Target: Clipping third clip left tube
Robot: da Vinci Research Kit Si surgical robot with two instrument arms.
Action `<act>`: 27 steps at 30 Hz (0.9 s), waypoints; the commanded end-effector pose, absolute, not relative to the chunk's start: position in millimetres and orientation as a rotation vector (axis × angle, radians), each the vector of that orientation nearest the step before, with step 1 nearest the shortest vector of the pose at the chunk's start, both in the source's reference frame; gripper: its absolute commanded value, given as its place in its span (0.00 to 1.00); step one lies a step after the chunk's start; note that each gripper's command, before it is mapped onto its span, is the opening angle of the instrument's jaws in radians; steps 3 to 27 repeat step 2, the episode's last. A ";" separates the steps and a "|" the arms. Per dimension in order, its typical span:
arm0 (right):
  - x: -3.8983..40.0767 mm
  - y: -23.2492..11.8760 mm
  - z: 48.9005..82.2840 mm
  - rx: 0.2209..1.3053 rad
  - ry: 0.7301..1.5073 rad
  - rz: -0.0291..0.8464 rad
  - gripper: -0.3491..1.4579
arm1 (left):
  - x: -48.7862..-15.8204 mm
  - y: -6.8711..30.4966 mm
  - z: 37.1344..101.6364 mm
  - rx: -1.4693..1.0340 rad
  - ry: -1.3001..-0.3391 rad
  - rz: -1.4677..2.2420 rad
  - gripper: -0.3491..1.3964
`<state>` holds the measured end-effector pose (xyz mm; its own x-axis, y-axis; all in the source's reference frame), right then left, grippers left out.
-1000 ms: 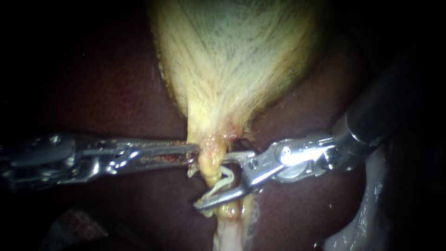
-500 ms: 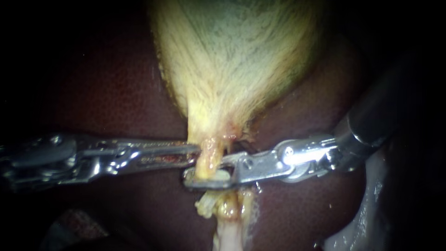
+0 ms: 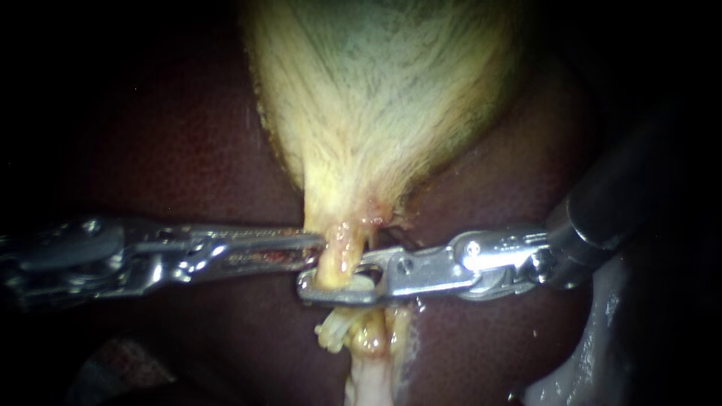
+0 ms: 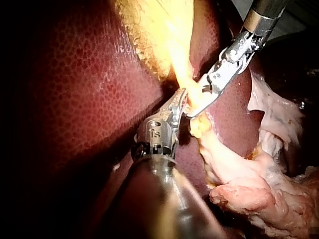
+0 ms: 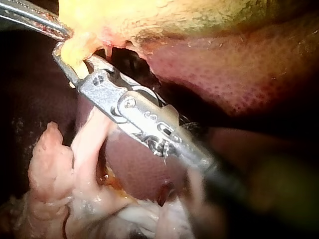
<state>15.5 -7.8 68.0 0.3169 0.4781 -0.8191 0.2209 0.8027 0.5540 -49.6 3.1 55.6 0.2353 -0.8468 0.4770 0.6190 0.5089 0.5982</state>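
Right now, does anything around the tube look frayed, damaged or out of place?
Not that I can see. Just below the right instrument's pincer, shut on the tube, the end of a pale clip already placed sticks out sideways from the tube.

Carrier is the liver [image 3: 173,150]: dark red, mottled surface, filling the background in all three views. Gallbladder [image 3: 383,90] lies directly on it, pale yellow-grey, wide at the top of the endoscope view and tapering down to a narrow tube [image 3: 340,256]. Pale pinkish loose tissue [image 3: 587,338] sits along the liver's lower right edge. A whitish strand [image 3: 368,376] runs on below the tube.
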 end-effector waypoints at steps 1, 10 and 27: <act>15.5 -7.9 68.0 0.664 1.260 0.190 0.00 | -49.6 3.1 55.7 0.312 -0.860 -1.027 0.00; 15.5 -8.0 68.1 0.664 1.260 0.190 0.00 | -49.6 3.2 55.7 0.312 -0.860 -1.027 0.00; 15.5 -8.0 68.1 0.664 1.260 0.190 0.00 | -49.6 3.2 55.7 0.312 -0.860 -1.027 0.00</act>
